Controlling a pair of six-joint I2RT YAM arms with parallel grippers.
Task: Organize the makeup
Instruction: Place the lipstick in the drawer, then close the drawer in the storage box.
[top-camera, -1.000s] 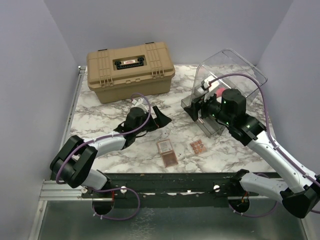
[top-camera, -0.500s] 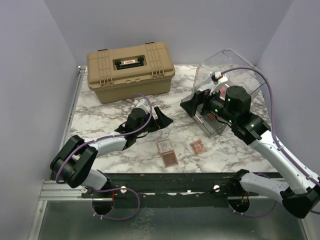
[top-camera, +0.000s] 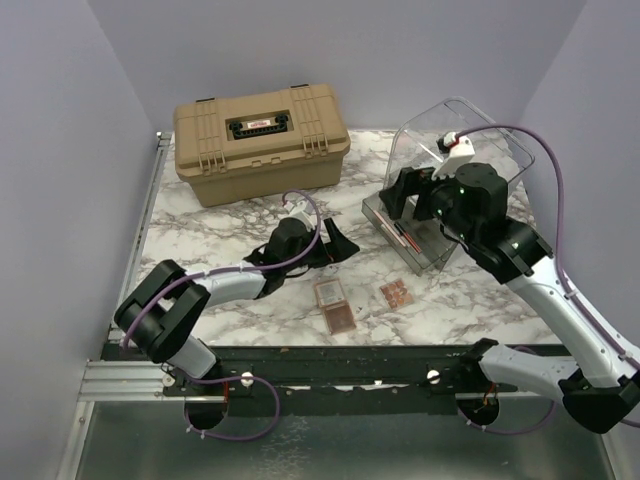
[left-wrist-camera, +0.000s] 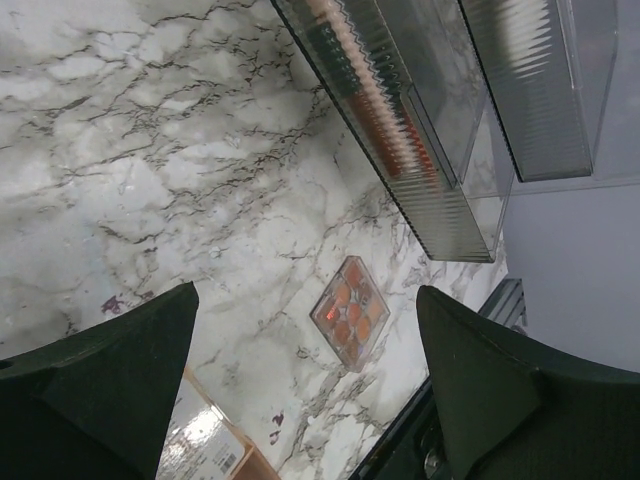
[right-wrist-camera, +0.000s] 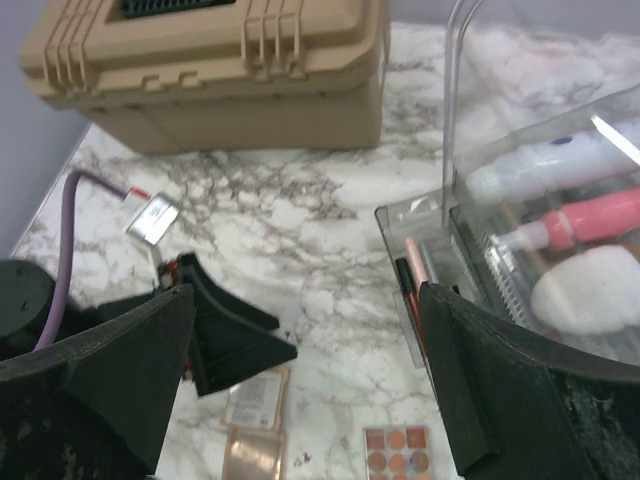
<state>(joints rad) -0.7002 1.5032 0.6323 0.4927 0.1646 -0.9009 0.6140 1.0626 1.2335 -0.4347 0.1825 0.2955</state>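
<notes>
A small square eyeshadow palette lies on the marble table, also in the left wrist view and the right wrist view. Two flat tan-pink palettes lie just left of it. Thin red and black pencils lie in the open drawer of the clear bin. A white tube, a pink tube and a white oval piece sit in the bin. My left gripper is open and empty, low beside the flat palettes. My right gripper is open and empty above the drawer.
A large tan hard case stands shut at the back left. The bin's clear lid is tipped up at the back right. Purple walls close in the sides, and a black rail runs along the near edge.
My right gripper has lifted and drawn back from the drawer. My left gripper has moved right, toward the flat palettes.
</notes>
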